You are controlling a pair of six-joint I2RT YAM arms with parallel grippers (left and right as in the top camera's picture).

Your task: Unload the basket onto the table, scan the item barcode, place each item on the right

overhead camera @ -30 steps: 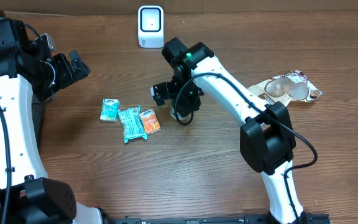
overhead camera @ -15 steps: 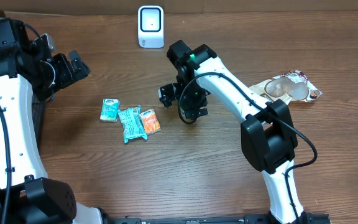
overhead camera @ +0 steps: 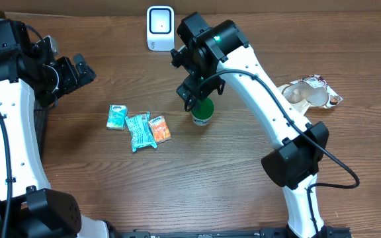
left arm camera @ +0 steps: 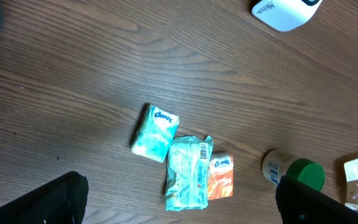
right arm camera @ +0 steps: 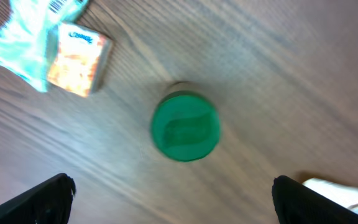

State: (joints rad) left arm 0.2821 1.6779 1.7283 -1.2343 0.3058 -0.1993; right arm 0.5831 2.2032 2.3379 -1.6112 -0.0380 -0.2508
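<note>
Centrally, a small white bottle with a round green cap [overhead camera: 202,113] stands upright on the brown wooden table [overhead camera: 243,185], free of any grip. Just above the bottle hangs the right gripper [overhead camera: 197,92], spread wide and empty. Behind the bottle sits a white box-shaped barcode scanner [overhead camera: 160,28]. Well left of the bottle, the left gripper [overhead camera: 78,71] gapes empty too. Scanning well likely means clasping the bottle's body, barcode uncovered and facing the scanner.

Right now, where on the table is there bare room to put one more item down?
The front of the table is bare, below the three packets and the green-capped bottle. Bare too: between the scanner and the packets. Crowded around the bottle, under the right hand.
</note>
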